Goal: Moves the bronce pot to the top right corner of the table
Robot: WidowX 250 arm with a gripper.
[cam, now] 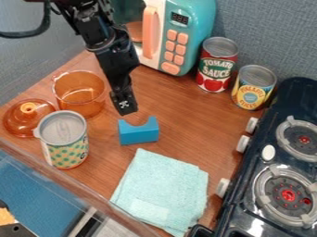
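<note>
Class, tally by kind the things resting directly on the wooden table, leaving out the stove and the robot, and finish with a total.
Amber pot: 1
Amber lid: 1
Cans with food labels: 2
Patterned container: 1
Blue block: 1
Folded cloth: 1
Toy microwave: 1
Total: 8
</note>
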